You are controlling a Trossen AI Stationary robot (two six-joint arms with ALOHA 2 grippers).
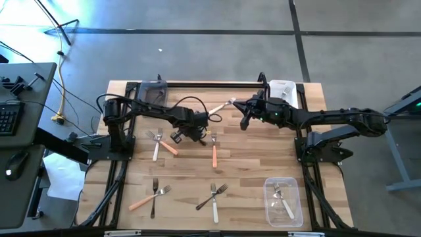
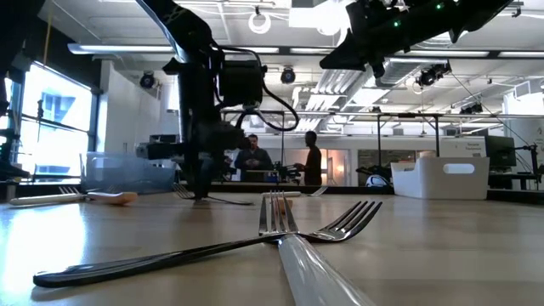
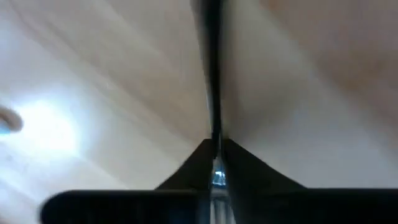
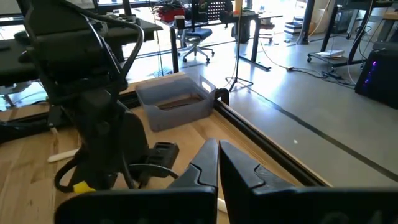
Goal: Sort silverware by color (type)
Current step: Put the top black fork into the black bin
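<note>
No readable writing anywhere on the wooden bench (image 1: pixel 250 168), so on to the forks. They've got metal tines with thin salmon, white or dark handles, scattered across the middle and front; one sits in the clear bin (image 1: pixel 282 201). My left claw (image 1: pixel 199 136) is clamped on a dark fork (image 3: pixel 213 93) mid-bench. Right claw (image 1: pixel 244 123) hangs closed and empty.

left claw (image 3: pixel 214 163) pinching dark fork handle (image 3: pixel 212 74), wood table (image 3: pixel 112 81)
</note>
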